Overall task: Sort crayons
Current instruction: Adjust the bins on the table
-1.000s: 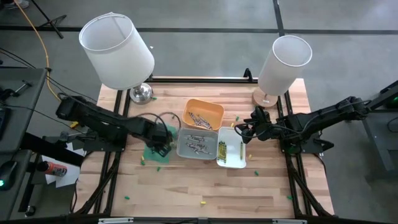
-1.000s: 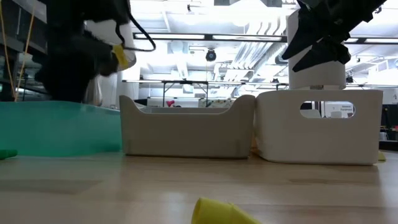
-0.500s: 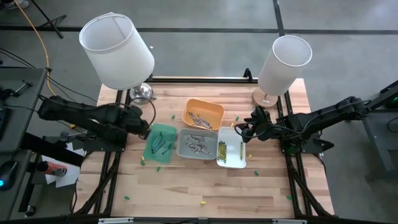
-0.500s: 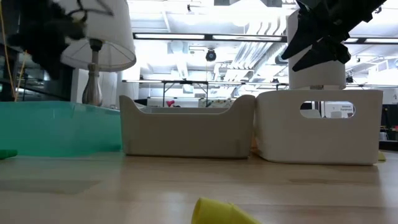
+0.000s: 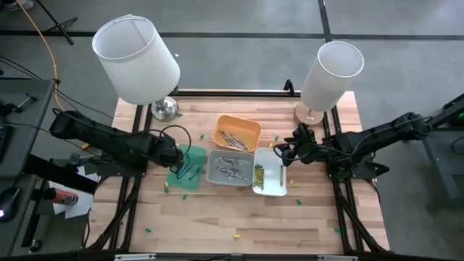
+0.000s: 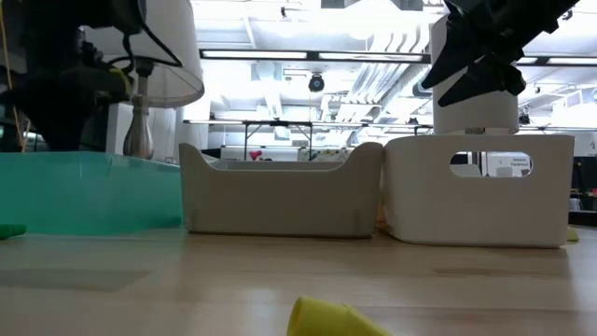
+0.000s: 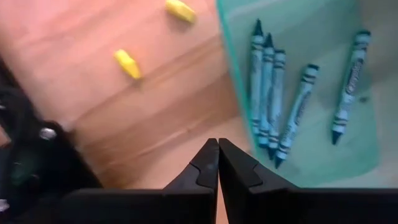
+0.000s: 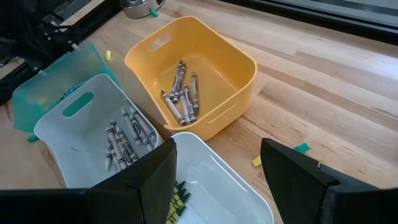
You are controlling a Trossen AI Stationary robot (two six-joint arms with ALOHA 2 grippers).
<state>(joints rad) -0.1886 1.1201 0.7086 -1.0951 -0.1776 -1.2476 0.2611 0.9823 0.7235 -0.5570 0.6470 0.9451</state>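
1. The left gripper (image 7: 218,144) hangs at the green tray's (image 5: 194,154) 9 o'clock edge, its fingers (image 7: 202,171) pressed together on nothing.
2. Five green crayons (image 7: 273,99) lie in that tray; two yellow pieces (image 7: 127,63) sit on the table (image 5: 217,217) just beside it.
3. Grey crayons (image 8: 181,96) rest in the orange tray (image 8: 239,62) at 12 o'clock, more (image 8: 127,134) in the grey tray (image 8: 56,127) at the centre.
4. The right gripper (image 8: 217,165) waits at 3 o'clock, over the white tray (image 8: 211,165), fingers (image 8: 149,180) spread wide and empty.
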